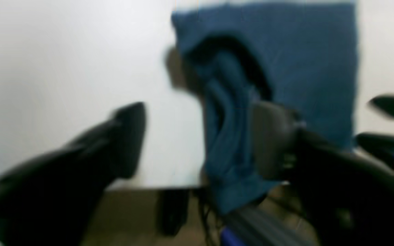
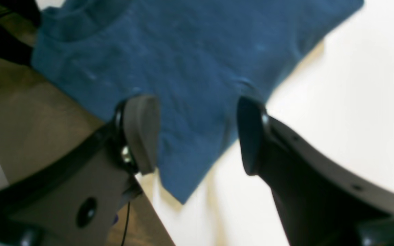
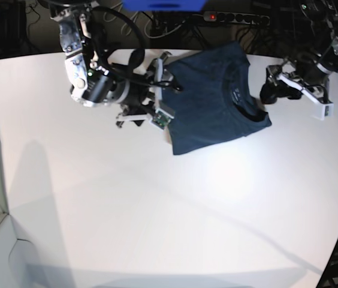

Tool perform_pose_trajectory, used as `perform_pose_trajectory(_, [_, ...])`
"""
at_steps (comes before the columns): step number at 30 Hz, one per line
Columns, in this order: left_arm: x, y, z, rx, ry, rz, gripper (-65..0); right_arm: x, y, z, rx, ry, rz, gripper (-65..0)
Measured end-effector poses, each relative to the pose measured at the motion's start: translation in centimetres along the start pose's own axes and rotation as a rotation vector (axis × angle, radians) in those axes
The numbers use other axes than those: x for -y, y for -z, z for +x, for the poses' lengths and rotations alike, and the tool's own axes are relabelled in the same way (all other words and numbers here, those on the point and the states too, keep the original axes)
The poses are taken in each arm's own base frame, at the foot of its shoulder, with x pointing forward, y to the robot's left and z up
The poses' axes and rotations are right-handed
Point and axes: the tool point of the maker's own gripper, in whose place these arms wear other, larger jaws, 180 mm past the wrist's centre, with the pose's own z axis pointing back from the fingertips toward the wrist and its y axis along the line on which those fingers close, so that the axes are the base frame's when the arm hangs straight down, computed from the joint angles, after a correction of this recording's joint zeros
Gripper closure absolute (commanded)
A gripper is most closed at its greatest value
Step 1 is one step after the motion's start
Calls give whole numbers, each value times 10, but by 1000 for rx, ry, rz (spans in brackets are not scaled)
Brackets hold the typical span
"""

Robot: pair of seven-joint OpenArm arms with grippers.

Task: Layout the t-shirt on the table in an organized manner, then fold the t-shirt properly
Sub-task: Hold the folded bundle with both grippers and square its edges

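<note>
1. T-shirt point(image 3: 214, 99) lies at the far edge of the bench point(image 3: 157, 210), folded into a rough rectangle, collar towards the right side of the base view. Far edge of the cloth sits at or slightly over the bench rim.
2. Left wrist view is blurred: t-shirt point(image 1: 286, 68) mostly flat, with a rumpled bunch of cloth running down its left side and hanging past the bench point(image 1: 63, 68) edge.
3. Left tool point(image 3: 271, 90) is just off the shirt's right edge, near the collar. Jaws stand wide apart in the wrist view point(image 1: 197, 140), nothing between them; one finger overlaps the cloth in that view, contact cannot be told.
4. Right tool point(image 3: 154, 99) is at the shirt's left edge. In its wrist view point(image 2: 197, 133) the jaws are wide, above the shirt point(image 2: 183, 61) near a corner, gripping nothing.
5. Around: power strip point(image 3: 235, 18) and cables point(image 3: 127, 24) behind the far edge; a blue object point(image 3: 163, 5) at top centre. Brown floor point(image 2: 29, 112) shows beyond the rim.
6. Both arms crowd the shirt's two short ends; near half of the bench carries only shadows.
</note>
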Motion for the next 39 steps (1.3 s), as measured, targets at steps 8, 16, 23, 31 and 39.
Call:
perform_pose_trajectory(8, [-6,25,-25,-59,-134,-21,-536,10,-4,-8,-10,24,-28,-366])
perform_pose_trajectory(16, [15,56,-55,-153,-194,-100,-533,13,-6,-14,-30,17,-33,-366])
perform_pose_trajectory(23, [44,72,-57,-139,-163,-180,-533,13,-7,-15,-32,16,-34,-366])
perform_pose_trajectory(31, [58,95,-56,-116,-232,-270,-533,16,-8,-19,-44,10,-39,-366])
perform_pose_trajectory(39, [61,111,-48,-101,-295,-318,-530,19,-10,-24,-57,2,-45,-366])
